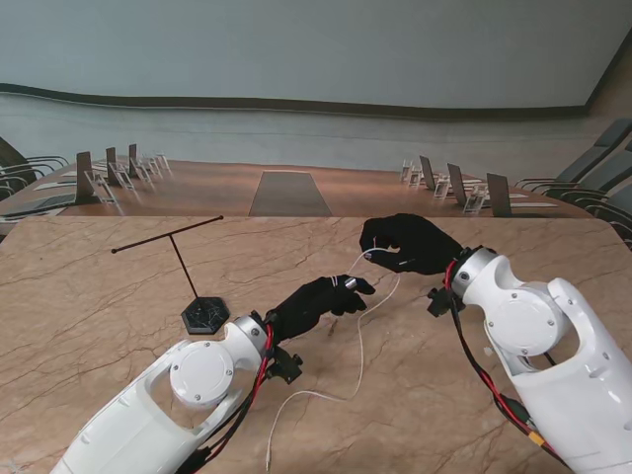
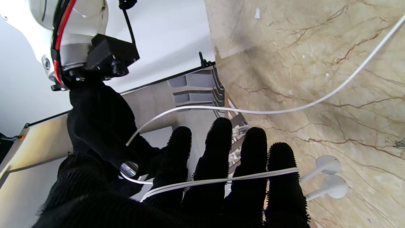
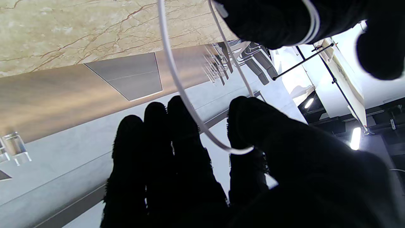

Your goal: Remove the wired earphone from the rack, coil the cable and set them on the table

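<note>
coiling is in progress: the thin white earphone cable [image 1: 360, 336] runs from the black-gloved left hand [image 1: 321, 301], whose outstretched fingers [image 2: 218, 158] are wound with two strands with both white earbuds [image 2: 329, 177] hanging beside them, to the black-gloved right hand [image 1: 410, 242], fingers pinching a loop. the slack trails toward me across the beige marble surface [image 1: 89, 306], clear of the black t-shaped rack [image 1: 193, 281]. the right hand lies nearer the span's free end.
</note>
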Tool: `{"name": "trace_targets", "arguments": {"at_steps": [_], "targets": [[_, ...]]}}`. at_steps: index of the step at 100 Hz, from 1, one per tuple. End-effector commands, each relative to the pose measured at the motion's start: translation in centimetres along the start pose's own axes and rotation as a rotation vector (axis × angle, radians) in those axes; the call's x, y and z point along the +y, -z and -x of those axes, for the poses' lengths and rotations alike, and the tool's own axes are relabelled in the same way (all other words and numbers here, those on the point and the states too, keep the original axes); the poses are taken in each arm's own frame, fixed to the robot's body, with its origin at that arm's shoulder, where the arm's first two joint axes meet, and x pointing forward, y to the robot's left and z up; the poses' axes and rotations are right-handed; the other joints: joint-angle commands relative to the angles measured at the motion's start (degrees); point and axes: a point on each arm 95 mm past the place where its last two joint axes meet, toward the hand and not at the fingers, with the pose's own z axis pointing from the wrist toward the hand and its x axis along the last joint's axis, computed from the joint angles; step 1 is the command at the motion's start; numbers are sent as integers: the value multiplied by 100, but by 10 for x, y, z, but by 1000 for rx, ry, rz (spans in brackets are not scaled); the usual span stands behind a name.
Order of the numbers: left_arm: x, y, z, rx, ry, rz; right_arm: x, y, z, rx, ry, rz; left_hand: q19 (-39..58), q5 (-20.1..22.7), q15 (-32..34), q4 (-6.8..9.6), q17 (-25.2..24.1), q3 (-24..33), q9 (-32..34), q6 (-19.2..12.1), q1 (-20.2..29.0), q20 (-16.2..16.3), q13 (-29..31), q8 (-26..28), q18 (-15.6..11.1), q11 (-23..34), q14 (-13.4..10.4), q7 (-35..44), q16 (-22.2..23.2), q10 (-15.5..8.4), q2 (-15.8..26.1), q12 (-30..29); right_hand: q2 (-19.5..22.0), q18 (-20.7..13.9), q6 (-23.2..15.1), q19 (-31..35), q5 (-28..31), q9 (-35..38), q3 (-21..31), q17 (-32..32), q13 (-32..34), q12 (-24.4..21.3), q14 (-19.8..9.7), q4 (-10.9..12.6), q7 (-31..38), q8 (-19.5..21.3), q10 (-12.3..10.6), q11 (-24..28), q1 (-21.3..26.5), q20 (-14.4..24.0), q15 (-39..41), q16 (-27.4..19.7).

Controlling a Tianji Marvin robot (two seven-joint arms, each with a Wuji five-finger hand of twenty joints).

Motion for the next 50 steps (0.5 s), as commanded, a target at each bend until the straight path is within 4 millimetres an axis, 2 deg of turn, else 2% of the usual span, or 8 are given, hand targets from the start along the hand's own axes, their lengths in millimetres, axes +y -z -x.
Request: {"name": "trace_targets", "arguments": {"at_steps": [1,26,38,50], "targets": [[2,-2,1,-7,10,-4,2,2,-7,22,15,-7,-148,116,-69,-70,-96,-37,-110,58,-270,-45,-120,-90,-27,-159,-22,-248,-71,-30,32,-76,-13,7,-623,248,514,139,660,87,247,110,23,598,895,304,435,188,189,137,203,104],[-2,-10,1,-8,14,-10,4,6,-19,61,31,-21,-335,-9,-236,-73,-185,-36,-272,41,-310,-44,-298,-201,-148,-354,-129,-443,-117,-86,34,-169,-142,246,-539,537,655,371,829,315,534,293,223,642,863,350,593,397,160,287,462,197],[-5,-14,1,-2,19,-21,3,7,-25,82,33,-29,-510,-81,-360,-82,-258,-52,-357,54,-403,-67,-406,-258,-193,-471,-233,-508,-173,-125,49,-250,-349,443,-423,518,938,658,1067,627,850,378,316,645,747,344,648,319,137,265,437,147],[-9,-18,1,6,29,-36,0,10,-29,87,40,-41,-604,-106,-433,-91,-290,-73,-389,57,-509,-76,-451,-281,-234,-545,-241,-526,-208,-123,60,-304,-522,652,-396,527,1119,914,1265,858,1105,449,424,624,642,343,693,213,89,237,409,115]]}}
